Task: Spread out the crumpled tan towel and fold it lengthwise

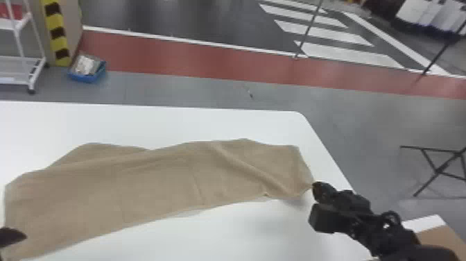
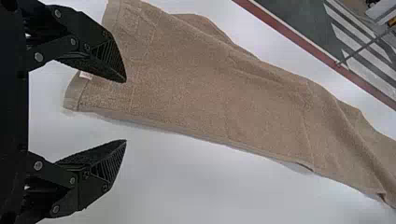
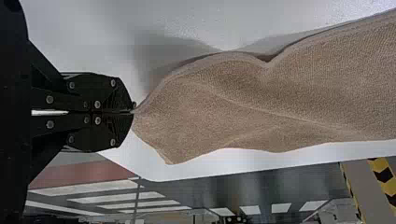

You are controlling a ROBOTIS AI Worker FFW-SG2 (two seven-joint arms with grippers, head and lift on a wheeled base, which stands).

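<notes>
Blk R hand pinching nubby tan towel, creased, wht tbl

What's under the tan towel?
White tabletop shows along the long edges of the towel, with shadow under the corner that the right pincer grips. Anything beneath the rest is covered, so I can't tell.

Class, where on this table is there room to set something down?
Bare table: behind the tan towel to the far edge, and between the towel's near side and the right arm. Crowded: the towel's right end, pinched by the right gripper, and its left end, near the open left gripper.
</notes>
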